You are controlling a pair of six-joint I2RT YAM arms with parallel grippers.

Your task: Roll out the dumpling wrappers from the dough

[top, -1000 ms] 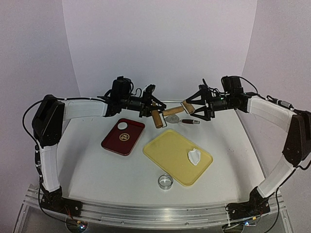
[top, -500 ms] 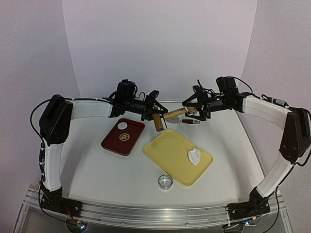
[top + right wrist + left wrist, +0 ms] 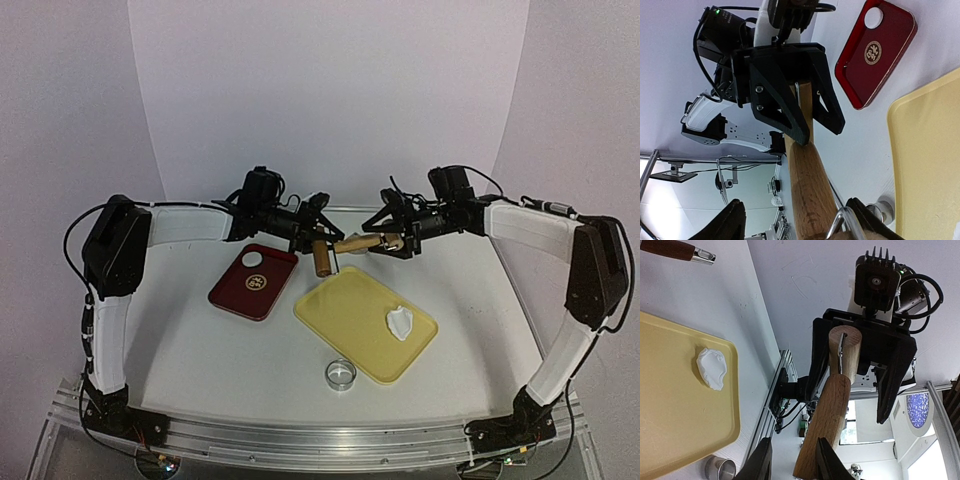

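Both grippers have sunk and closed in over the last second, the right gripper (image 3: pixel 392 240) sliding toward 9 o'clock. With them the wooden pastry roller (image 3: pixel 358 243) has dropped nearer the yellow tray (image 3: pixel 345 310). Its handle lies about 9 to 3 o'clock in the top view, and the thick roller at its 9 o'clock end points to 6. The left gripper (image 3: pixel 320 240) is clenched on the handle by that roller. The right one's fingers bracket the far end, but the left wrist view shows a gap on one side, so a firm grasp cannot be confirmed.

The dough (image 3: pixel 400 322) lies untouched in the yellow tray's 3 o'clock corner. It is a crumpled lump with its long axis about 12 to 6, narrowing toward 6. One round dumpling wrapper (image 3: pixel 252 260) lies at 11 o'clock in the red tray (image 3: pixel 240 292), which is at 9 o'clock from the yellow one. A ring cutter (image 3: pixel 341 374) stands just off the yellow tray at 6 o'clock. A brown-handled tool (image 3: pixel 675 250) lies on the white table (image 3: pixel 200 350), and a pale backdrop (image 3: pixel 330 100) rises at 12 o'clock.
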